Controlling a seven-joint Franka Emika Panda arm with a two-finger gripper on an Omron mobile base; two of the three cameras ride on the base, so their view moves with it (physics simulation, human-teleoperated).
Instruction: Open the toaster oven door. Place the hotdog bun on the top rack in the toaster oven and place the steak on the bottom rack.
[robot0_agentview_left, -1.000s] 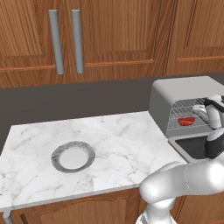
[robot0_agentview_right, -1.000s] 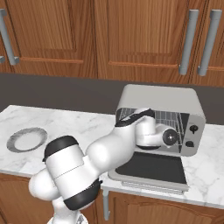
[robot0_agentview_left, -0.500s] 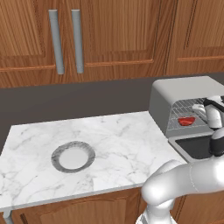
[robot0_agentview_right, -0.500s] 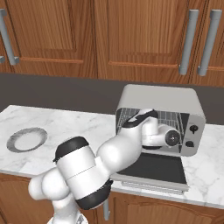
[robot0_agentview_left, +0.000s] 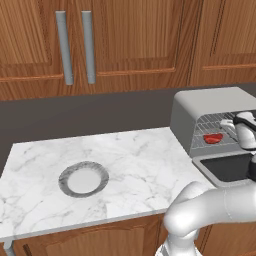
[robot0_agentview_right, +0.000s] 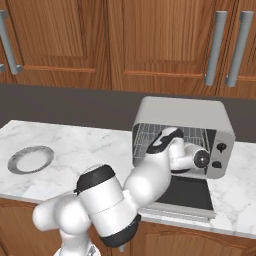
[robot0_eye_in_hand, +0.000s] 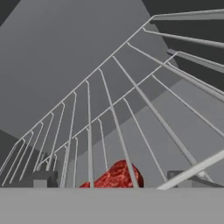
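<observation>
While our hand hangs wide open inside the toaster oven, holding nothing, the steak lies on a wire rack; we judge it soft, slippery, best pinched across its middle.

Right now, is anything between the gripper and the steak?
Yes, wires of the oven rack. In the hand view the steak lies on the rack wires between the two open fingertips, inside the oven. The door is already down.
</observation>
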